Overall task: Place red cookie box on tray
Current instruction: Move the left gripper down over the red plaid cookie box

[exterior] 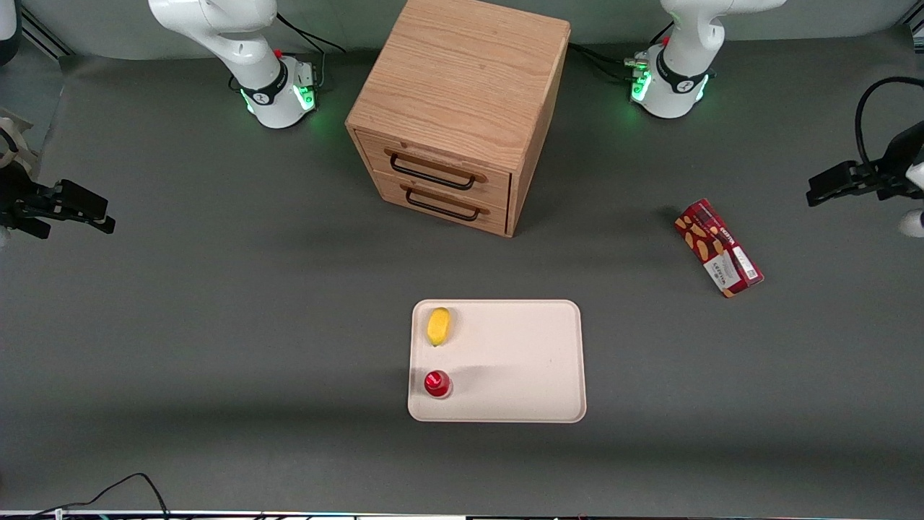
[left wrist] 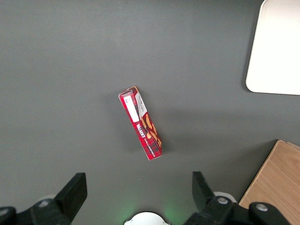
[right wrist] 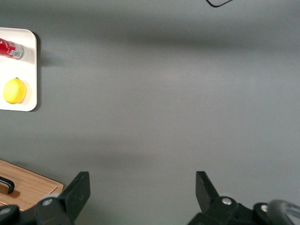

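Red cookie box [exterior: 718, 248] flat on the gray counter [exterior: 216, 289] toward the working arm's end, well apart from the tray [exterior: 520, 361] and beside the wooden drawer cabinet [exterior: 458, 108]. Claw [left wrist: 139, 192] raised above the counter near the box, fingers [left wrist: 75, 190] spread wide, gripping nothing, no contact with the box. In the wrist view, box [left wrist: 140, 123] at roughly 12 o'clock from the midpoint of the claw, apart from both fingers. In the front view, long axis along the 11-to-5 o'clock line, white-label end at 5 o'clock and nearer the front camera, cookie-picture end at 11 o'clock. Seen from the front, box at about 2 o'clock from the tray. On the tray, a yellow lemon [exterior: 438, 326] and a small red round-topped object [exterior: 437, 383], both along the edge toward the parked arm
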